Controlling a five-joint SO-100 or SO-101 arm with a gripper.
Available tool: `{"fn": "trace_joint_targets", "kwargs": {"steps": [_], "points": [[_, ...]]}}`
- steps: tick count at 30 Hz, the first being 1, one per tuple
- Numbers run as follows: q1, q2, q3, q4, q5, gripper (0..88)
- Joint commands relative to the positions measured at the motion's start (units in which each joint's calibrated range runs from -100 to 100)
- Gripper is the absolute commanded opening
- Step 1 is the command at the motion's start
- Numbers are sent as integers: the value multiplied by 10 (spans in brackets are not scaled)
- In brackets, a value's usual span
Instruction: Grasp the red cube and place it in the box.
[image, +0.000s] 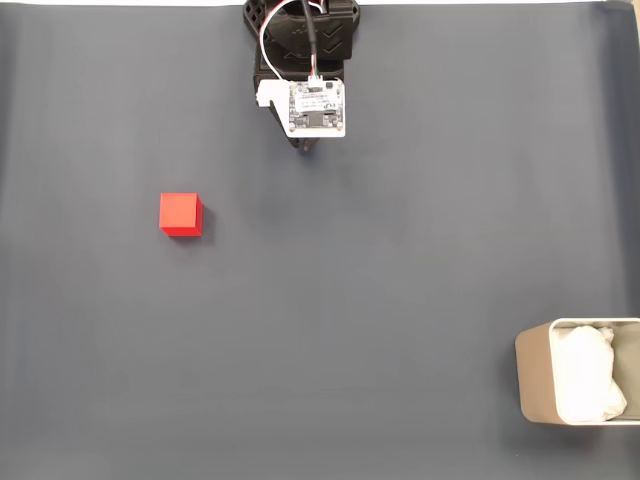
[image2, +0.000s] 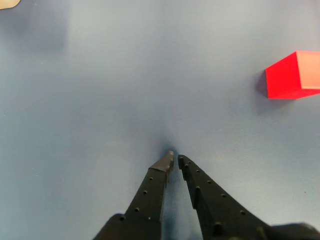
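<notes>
The gripper (image2: 175, 159) hangs nearly closed and empty above the bare grey surface (image: 400, 260), apparently parked before the reach. The red cube (image: 181, 214) sits well apart, at the fixed view's left. The box (image: 533, 375) waits at the lower right corner.

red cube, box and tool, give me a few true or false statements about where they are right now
1. The red cube lies on the bare mat, apart from the box. True.
2. The tool holds the cube. False: its fingers are nearly closed on nothing, and the cube sits off to the right in the wrist view.
3. The box sits at the lower right edge of the fixed view. True.
4. The cube is inside the box. False: the box holds white paper; the cube is far to the left.
</notes>
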Motion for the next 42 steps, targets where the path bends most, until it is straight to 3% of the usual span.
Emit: {"fn": "trace_joint_targets", "kwargs": {"steps": [1,37,42], "points": [[1,1,5,12,-3,3],[-4,0,5,11,-4,0],[-1,7,5,-91,-10,0]]}}
